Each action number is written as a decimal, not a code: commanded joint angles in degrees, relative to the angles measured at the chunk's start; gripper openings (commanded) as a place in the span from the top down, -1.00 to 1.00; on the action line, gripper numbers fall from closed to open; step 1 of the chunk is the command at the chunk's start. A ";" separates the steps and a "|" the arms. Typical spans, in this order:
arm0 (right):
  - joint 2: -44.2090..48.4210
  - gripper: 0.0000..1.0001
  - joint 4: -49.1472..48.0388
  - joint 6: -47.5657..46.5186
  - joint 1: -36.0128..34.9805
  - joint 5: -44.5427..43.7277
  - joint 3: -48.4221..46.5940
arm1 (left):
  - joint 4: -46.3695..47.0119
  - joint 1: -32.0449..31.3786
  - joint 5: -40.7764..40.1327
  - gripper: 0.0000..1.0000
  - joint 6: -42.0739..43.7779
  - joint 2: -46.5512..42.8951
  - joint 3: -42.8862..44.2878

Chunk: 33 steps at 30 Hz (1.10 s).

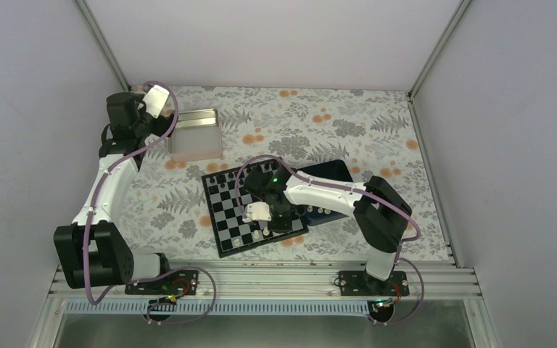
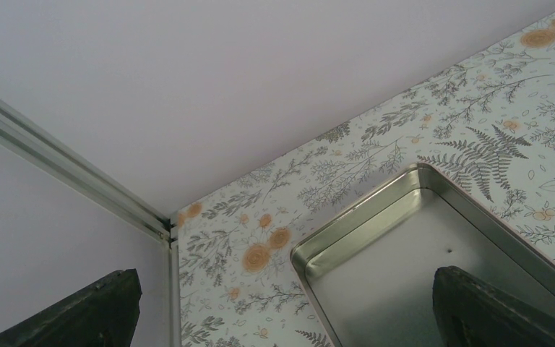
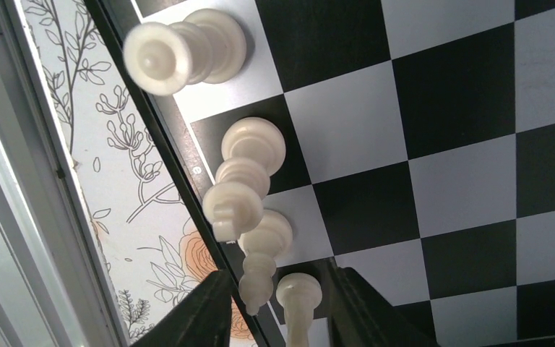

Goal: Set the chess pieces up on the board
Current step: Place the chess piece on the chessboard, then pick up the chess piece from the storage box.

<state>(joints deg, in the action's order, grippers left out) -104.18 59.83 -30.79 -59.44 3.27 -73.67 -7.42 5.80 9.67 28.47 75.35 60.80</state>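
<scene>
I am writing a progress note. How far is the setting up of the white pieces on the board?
Done: four white pieces stand along the board's near edge row. In hand: the right gripper straddles the fourth piece, jaws apart, apparently not gripping it. Left: a full white side needs many more, and small pieces seem to wait in the tray.

Counting from above: one board (image 1: 225,210) lying on one desk (image 1: 348,123), one silver tin (image 1: 196,134) sitting far left, one dark blue tray (image 1: 333,172) lying right of the board, two arms (image 1: 105,192) reaching in. Counting four cream chess pieces (image 3: 249,148) standing along the board's near edge in the right wrist view. Leaving the black pieces (image 1: 250,174) uncounted, being too small.
</scene>
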 commanded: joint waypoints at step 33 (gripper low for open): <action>11.88 0.19 -2.68 -8.95 35.53 -0.04 7.68 | 1.08 0.37 -0.32 -1.00 -0.08 0.89 -0.02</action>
<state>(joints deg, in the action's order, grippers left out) -91.20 58.63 -38.72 -22.98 1.19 -66.59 -7.42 5.80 9.63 28.47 75.42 60.80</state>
